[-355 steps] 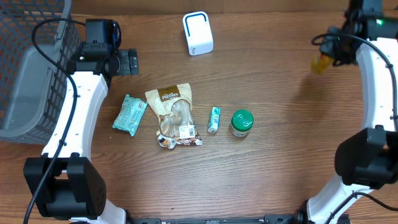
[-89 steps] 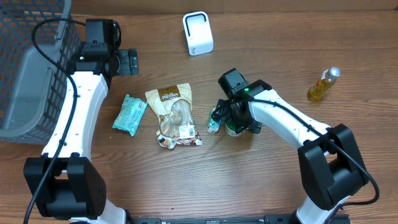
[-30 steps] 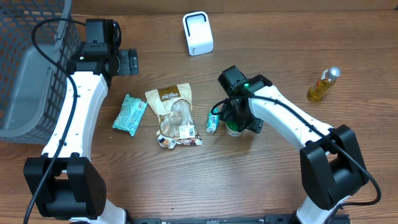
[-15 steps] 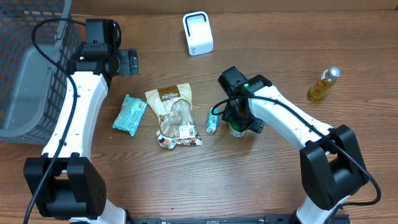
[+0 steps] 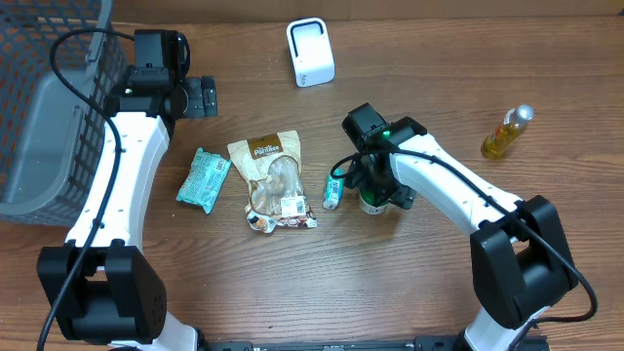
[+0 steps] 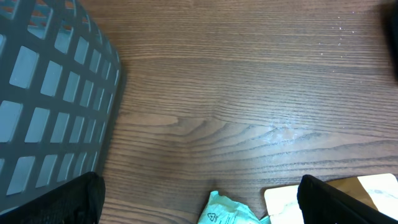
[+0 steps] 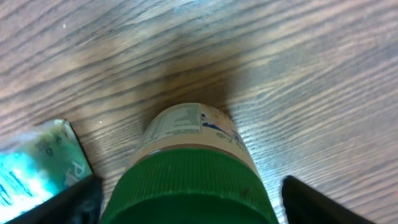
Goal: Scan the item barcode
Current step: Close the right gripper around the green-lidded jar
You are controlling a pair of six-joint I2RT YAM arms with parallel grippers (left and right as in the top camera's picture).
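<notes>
My left gripper [image 5: 204,96] hangs wide open and empty beside the basket [image 5: 39,58]. Mid-table, my right gripper [image 7: 193,199] straddles the green-lidded jar [image 7: 186,130], which stands just beside the teal packet [image 7: 37,168]. I cannot tell whether its fingers press it.

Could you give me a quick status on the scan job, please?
Left gripper open, empty, near the basket. Right gripper open, astride the green-lidded jar on the table. Small packet close beside the jar.

Teal packet [image 7: 38,163] crowding jar's [image 7: 189,177] left
</notes>
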